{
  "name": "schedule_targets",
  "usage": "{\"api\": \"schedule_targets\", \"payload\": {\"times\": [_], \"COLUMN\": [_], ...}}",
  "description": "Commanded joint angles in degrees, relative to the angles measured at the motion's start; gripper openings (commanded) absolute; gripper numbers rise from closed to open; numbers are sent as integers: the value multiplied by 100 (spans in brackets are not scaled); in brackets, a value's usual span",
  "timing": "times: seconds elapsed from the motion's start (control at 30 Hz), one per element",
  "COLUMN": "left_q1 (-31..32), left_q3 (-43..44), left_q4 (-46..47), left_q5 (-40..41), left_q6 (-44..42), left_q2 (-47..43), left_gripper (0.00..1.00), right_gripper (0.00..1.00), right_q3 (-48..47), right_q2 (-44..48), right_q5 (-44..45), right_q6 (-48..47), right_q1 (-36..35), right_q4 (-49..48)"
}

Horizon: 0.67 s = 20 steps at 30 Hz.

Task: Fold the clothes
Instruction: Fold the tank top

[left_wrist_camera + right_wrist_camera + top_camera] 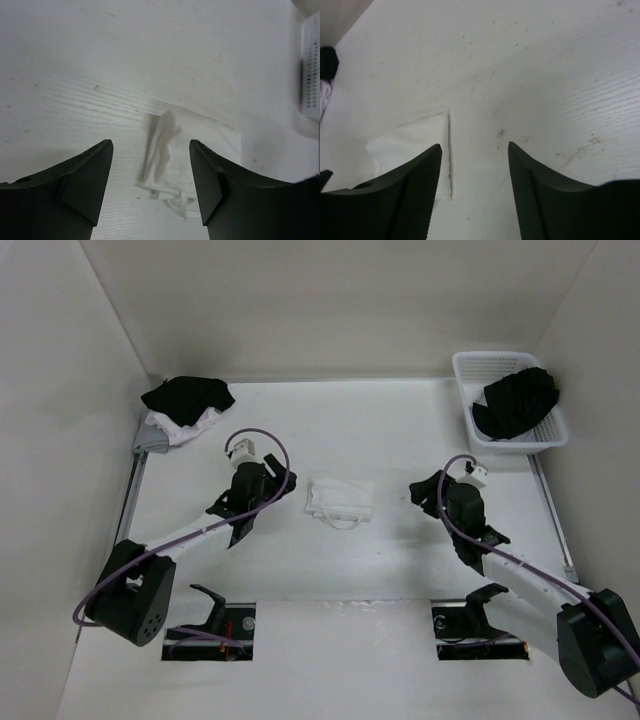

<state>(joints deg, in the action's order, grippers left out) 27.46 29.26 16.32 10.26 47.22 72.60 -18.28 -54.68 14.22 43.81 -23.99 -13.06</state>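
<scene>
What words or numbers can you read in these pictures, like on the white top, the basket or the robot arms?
None can be read.
The folded white tank top is plain.
The white basket shows no label.
The black-and-white pile shows no print.
The left arm and right arm show no lettering.

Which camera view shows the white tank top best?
The top external view: the whole tank top shows, folded, with nothing covering it. The left wrist view shows much of it, closer but cut off; the right wrist view shows it partly hidden behind a finger.
</scene>
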Motion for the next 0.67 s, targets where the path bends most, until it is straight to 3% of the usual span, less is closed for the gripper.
{"api": "schedule_targets", "payload": {"times": [0.0, 0.13, 0.3, 0.63], "left_q1": [-342, -545, -466, -361], "left_q3": [-77, -315, -245, -122], "left_q4": [-50, -58, -102, -41], "left_q5": [81, 72, 55, 134], "left_q6": [-47, 24, -108, -152], "left_q2": [-79, -342, -387, -123], "left_gripper": [63, 67, 68, 67], "right_gripper": [63, 69, 69, 70], "right_q3": [-9, 88, 97, 53], "right_q2": [-174, -491, -992, -773], "right_q5": [11, 168, 178, 485], "right_q6": [49, 40, -66, -338], "right_q1": [241, 259, 259, -57], "right_q4": [-1391, -1751, -2122, -2034]}}
